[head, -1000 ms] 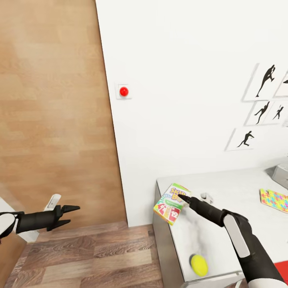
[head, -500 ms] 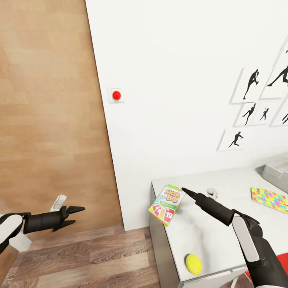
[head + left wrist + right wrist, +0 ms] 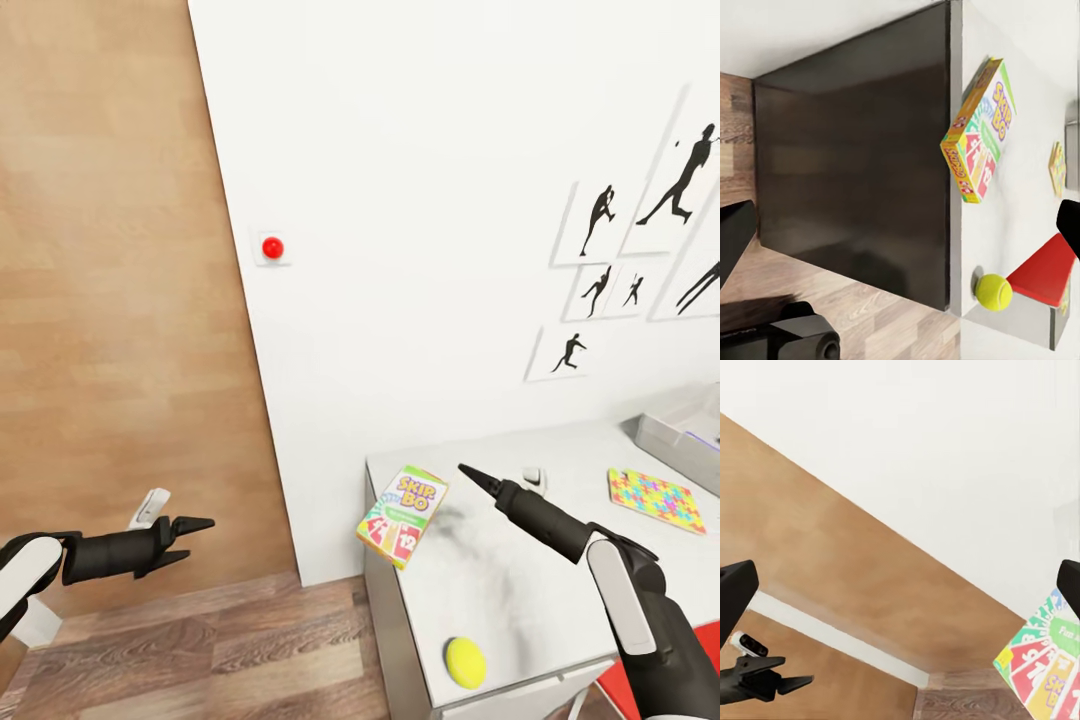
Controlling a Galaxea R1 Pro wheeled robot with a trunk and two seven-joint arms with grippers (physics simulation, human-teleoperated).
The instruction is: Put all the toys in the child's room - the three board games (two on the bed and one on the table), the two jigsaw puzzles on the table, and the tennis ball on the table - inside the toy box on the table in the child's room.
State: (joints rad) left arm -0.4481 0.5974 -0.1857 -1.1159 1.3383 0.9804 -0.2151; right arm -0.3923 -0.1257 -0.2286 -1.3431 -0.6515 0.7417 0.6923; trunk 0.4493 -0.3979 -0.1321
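A board game [image 3: 402,503] overhangs the surface's [image 3: 520,590] corner; the right end effector [image 3: 466,471], empty and spread, hovers just beside it.

The tabletop [image 3: 520,600] looks smooth and matt, pale grey with a faint dark smudge, while the floor [image 3: 200,650] is wood plank with clear brown-grey grain — the door [image 3: 110,300] shows a lighter, warmer wood finish. The board game [image 3: 402,508] looks like printed card with a slight sheen, and the ball [image 3: 465,661] is a dull, fuzzy-looking yellow. Both pincers — left [image 3: 195,535], right [image 3: 466,470] — look like matt black plastic, the wall [image 3: 420,200] plain matt white.
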